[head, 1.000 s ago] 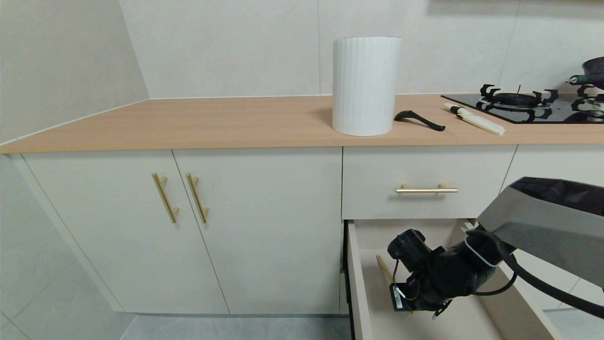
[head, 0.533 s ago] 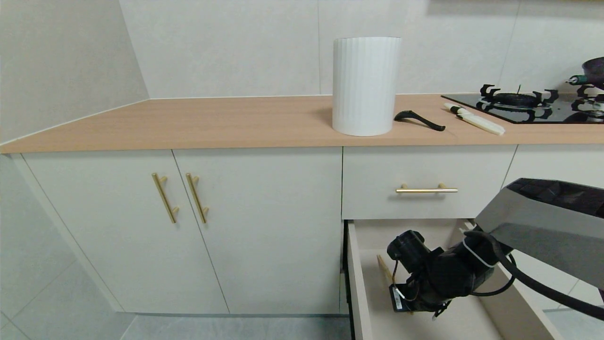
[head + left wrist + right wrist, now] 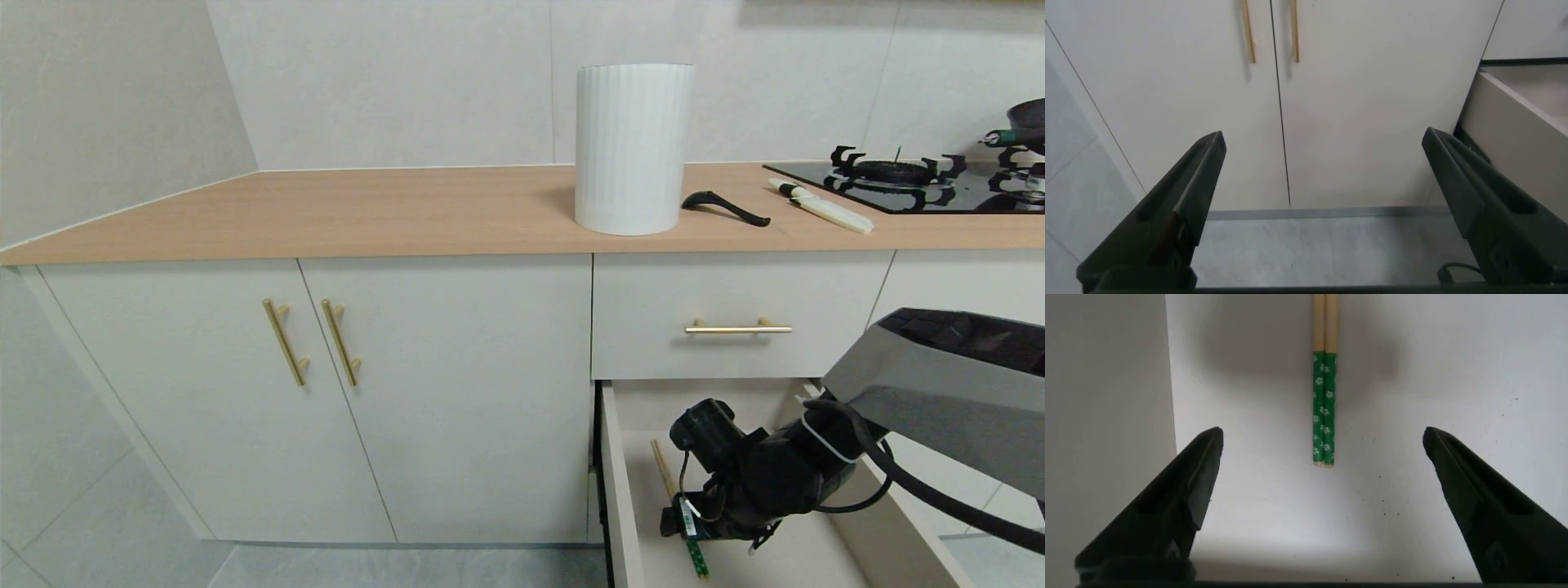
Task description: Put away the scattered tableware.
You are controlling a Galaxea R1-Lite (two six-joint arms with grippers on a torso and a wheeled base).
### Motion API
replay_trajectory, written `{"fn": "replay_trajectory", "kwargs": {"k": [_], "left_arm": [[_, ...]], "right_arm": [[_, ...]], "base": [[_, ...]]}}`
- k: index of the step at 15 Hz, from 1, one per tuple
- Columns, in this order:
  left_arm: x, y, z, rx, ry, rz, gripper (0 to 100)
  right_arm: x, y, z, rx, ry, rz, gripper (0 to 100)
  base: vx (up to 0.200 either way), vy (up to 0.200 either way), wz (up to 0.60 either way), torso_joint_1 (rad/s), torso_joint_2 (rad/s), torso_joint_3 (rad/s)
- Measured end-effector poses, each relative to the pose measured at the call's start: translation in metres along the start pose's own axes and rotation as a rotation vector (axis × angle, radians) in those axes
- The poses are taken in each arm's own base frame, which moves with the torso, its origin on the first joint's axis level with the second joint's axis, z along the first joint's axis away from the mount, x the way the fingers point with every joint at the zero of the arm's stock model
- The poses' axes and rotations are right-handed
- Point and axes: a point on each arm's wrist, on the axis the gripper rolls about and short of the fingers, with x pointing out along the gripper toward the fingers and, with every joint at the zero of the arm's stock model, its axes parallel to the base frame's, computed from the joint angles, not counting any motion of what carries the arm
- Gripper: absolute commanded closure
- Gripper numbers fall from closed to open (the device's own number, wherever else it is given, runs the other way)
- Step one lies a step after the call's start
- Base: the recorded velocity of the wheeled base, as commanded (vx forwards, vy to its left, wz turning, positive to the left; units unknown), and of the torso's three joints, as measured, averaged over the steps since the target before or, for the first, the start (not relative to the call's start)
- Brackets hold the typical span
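A pair of wooden chopsticks (image 3: 663, 471) with green patterned ends lies flat on the floor of the open lower drawer (image 3: 618, 498), near its left wall. My right gripper (image 3: 691, 527) hangs inside the drawer just above them. In the right wrist view the chopsticks (image 3: 1324, 392) rest between the wide-open fingers of that gripper (image 3: 1321, 439), touching neither. On the worktop lie a black spoon (image 3: 725, 207) and a cream utensil with a dark band (image 3: 820, 206). My left gripper (image 3: 1323, 139) is open, low down and facing the cabinet doors (image 3: 1372, 106).
A tall white ribbed container (image 3: 633, 147) stands on the wooden worktop (image 3: 367, 212) left of the spoon. A black gas hob (image 3: 914, 184) sits at the far right. The upper drawer with a gold handle (image 3: 738, 329) is closed above the open one.
My right gripper has opened and let go of the chopsticks; they now lie on the drawer floor, their green ends showing below the gripper. The arm has barely moved.
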Motion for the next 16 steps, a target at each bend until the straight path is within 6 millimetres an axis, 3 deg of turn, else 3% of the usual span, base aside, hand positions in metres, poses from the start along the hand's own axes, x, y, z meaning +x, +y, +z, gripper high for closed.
{"fn": "replay_trajectory", "kwargs": {"k": [5,8,14,16], "left_arm": [[0.000,0.000,0.000,0.000,0.000,0.001,0],[0.000,0.000,0.000,0.000,0.000,0.000,0],[0.000,0.000,0.000,0.000,0.000,0.000,0],[0.000,0.000,0.000,0.000,0.000,0.000,0]], "right_arm": [[-0.018,-0.002,0.004,0.008,-0.037,0.014,0],[-0.055,-0.010,0.010,0.028,-0.114,0.041,0],[-0.148,-0.031,0.019,0.063,-0.352,0.120,0],[-0.168,-0.036,0.016,0.054,-0.406,0.135,0]], "base": [[0.000,0.000,0.00,0.000,0.00,0.000],[0.000,0.000,0.00,0.000,0.00,0.000],[0.000,0.000,0.00,0.000,0.00,0.000],[0.000,0.000,0.00,0.000,0.00,0.000]]}}
